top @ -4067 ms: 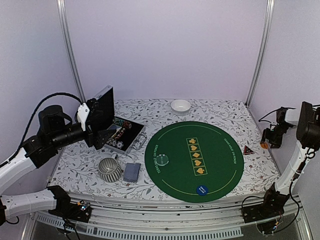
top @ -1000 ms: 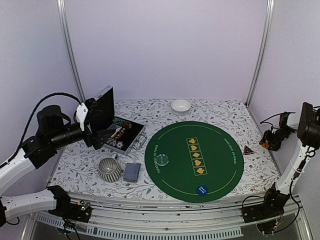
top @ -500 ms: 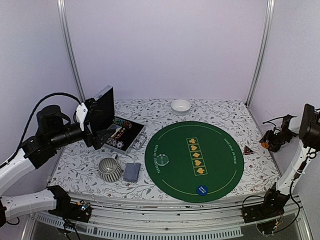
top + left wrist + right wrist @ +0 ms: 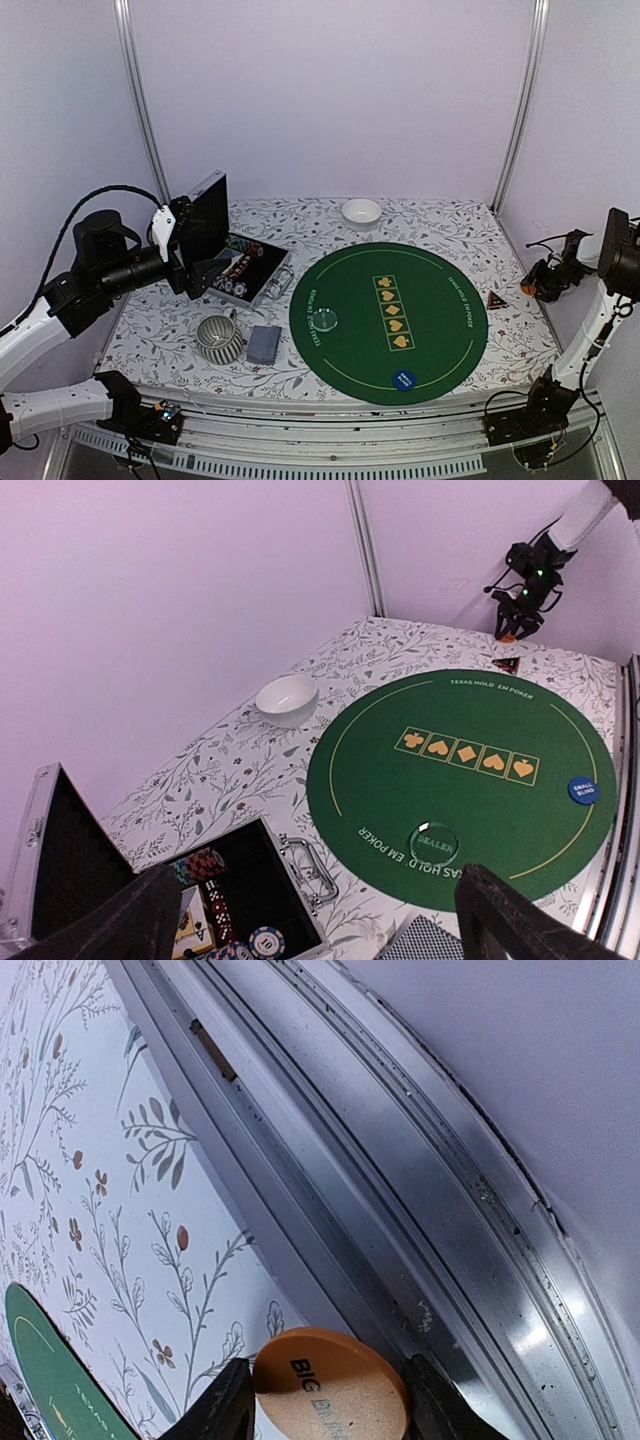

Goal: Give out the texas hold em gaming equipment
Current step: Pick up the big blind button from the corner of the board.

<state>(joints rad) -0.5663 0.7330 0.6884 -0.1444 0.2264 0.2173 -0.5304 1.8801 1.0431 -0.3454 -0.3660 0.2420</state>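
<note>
**Right wrist view:** the right gripper pinches an orange Big Blind button flat between its two fingers. It is held down at the surface of the floral table, close to the metal edge rail. The button has not been placed yet.

**Left wrist view:** the left gripper has its fingers spread wide with nothing between them. The open chip case sits just below it, with stacked chips inside. The card deck lies just beside the case, toward the green mat. On the mat ahead of this gripper are the clear dealer button and, farther off, the blue small blind button. The red triangular marker lies off the mat, beneath the far gripper.

**Top view:** both arms hang clear of the mat. Two buttons look to be laid out. The big blind is in the right gripper, and the cards and chips seem undealt, so I judge the task to be at an early stage.
</note>
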